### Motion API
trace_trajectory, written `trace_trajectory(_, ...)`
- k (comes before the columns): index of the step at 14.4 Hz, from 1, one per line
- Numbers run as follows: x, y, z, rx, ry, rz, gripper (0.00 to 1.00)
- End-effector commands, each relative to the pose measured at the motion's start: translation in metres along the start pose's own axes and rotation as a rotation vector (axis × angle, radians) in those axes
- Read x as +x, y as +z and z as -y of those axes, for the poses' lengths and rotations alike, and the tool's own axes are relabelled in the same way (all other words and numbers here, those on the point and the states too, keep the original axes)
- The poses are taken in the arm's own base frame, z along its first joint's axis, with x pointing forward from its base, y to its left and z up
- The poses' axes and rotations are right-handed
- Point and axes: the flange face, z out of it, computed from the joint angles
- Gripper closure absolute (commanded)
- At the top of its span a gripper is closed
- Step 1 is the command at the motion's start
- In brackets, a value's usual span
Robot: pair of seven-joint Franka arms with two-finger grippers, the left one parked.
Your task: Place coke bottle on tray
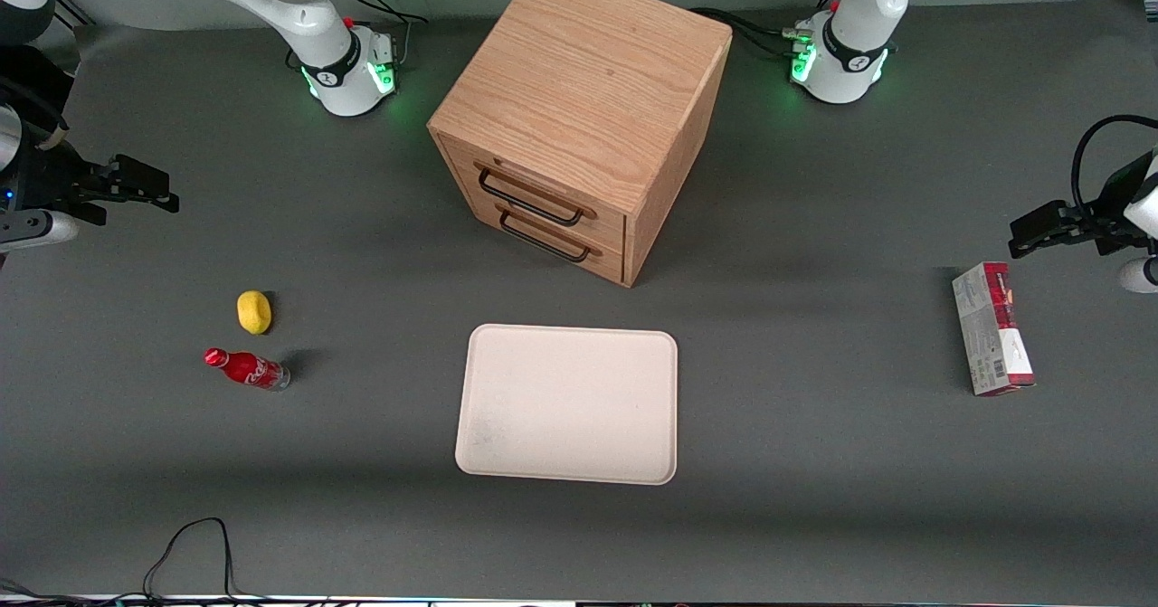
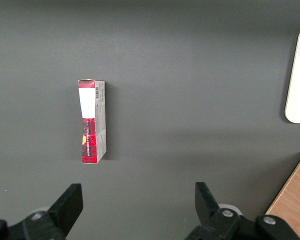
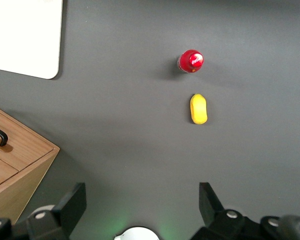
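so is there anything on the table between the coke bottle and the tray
No. In the front view only bare grey table separates the coke bottle from the tray. The open gripper hovers clear of both.

**White Arm, Black Gripper**

The working right arm (image 1: 298, 10) wears a glossy white rounded shell, with a black band near its round base, where green lights glow beside a small red button. Black cables trail from that base. Toward the working arm's end of the table, the matte black two-finger gripper (image 3: 140, 205) shows angular, spread-apart fingers (image 3: 72, 202) with silver screws at their knuckles.
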Motion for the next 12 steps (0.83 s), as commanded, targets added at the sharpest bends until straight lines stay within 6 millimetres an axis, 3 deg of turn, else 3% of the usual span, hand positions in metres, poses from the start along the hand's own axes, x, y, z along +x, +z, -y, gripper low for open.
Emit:
trace_trajectory(1,0.007,-0.008,-0.001,-0.005,0.001,-0.002,0.0)
trace_trajectory(7,0.011,-0.014,-0.003,-0.013,0.003,0.003,0.0)
trace_trajectory(10,0.032,-0.026,-0.01,-0.022,0.013,0.011,0.0)
trace_trajectory(12,0.047,-0.031,-0.028,-0.023,0.036,0.026,0.0)
